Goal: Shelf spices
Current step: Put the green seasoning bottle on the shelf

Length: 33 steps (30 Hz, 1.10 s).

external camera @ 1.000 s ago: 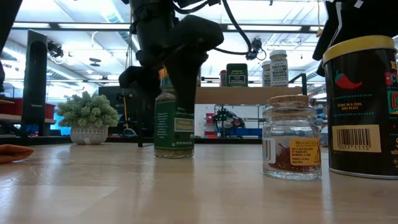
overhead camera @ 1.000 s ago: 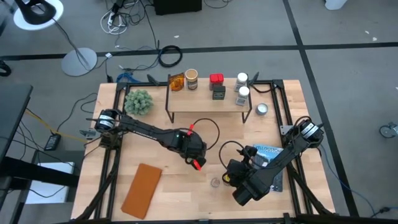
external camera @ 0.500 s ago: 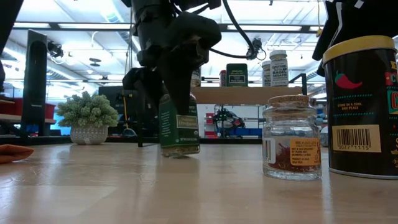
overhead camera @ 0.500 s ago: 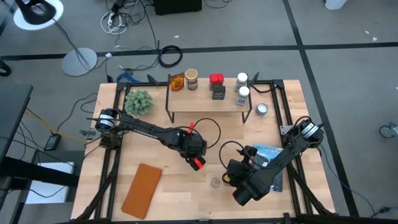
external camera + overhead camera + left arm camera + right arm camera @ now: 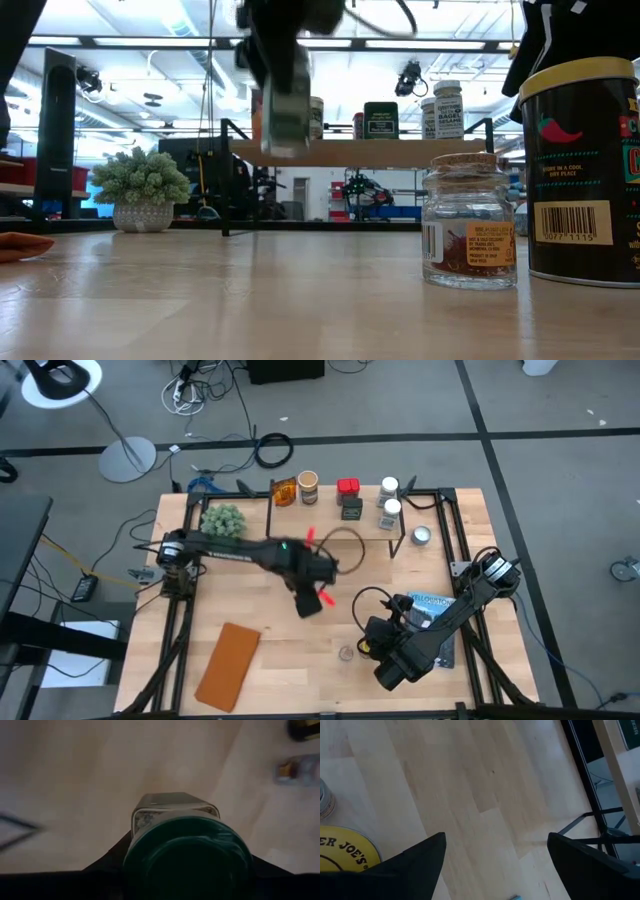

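Observation:
My left gripper (image 5: 310,588) is raised above the table's middle, shut on a green-lidded spice jar (image 5: 284,105), whose lid fills the left wrist view (image 5: 187,860). The shelf (image 5: 335,522) stands at the far side and carries an amber packet (image 5: 284,491), a tan-lidded jar (image 5: 308,486), a red tin (image 5: 348,487), a black box (image 5: 351,507) and two white-lidded jars (image 5: 389,500). My right gripper (image 5: 492,855) is open over the near right, beside a yellow-lidded tin (image 5: 345,855). A small cork-lidded jar (image 5: 346,653) stands next to it. My left gripper holds the green-lidded jar by its top end, the lid (image 5: 150,865) between the two fingers. The fingers come from above, pointing down. The jar hangs below them, about upright, lifted clear of the table, with its bottom at the height of the shelf board in the low view.
A silver round tin (image 5: 421,536) lies right of the shelf, a blue-and-white packet (image 5: 435,603) under my right arm. A potted plant (image 5: 222,523) stands at the far left, a brown flat pad (image 5: 228,665) at the near left. Bare wood lies before the shelf.
My left gripper has risen and gone toward the table's far edge and the shelf. The green-lidded jar, standing on the table a second ago, now hangs clear, up at shelf height.

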{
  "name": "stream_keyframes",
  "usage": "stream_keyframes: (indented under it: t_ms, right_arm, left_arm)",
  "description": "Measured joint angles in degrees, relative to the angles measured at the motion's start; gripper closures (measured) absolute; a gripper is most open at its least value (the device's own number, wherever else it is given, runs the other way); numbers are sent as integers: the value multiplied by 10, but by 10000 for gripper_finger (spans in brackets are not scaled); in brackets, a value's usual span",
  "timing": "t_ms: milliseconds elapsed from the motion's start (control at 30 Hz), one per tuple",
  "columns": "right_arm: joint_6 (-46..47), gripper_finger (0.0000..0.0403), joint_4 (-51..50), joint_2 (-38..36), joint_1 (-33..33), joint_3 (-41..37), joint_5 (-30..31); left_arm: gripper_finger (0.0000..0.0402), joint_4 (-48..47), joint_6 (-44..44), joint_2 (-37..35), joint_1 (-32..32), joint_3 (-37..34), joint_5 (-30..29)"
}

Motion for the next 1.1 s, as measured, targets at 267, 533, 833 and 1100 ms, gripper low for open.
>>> stream_keyframes:
  t_ms: [267, 533, 833, 1100]
  right_arm:
    - [-5, 57, 0, 0, -1, 0, 0]
    - [-4, 57, 0, 0, -13, 0, 0]
    - [1, 57, 1, 0, -40, 0, 1]
    - [-22, 57, -2, 0, -62, 0, 1]
  left_arm:
    - [208, -152, 154, -1, 82, 204, -60]
    - [211, -156, 315, -2, 217, 245, 7]
    - [210, -169, 436, 26, 305, 243, 17]
    - [209, -160, 455, 65, 315, 243, 9]
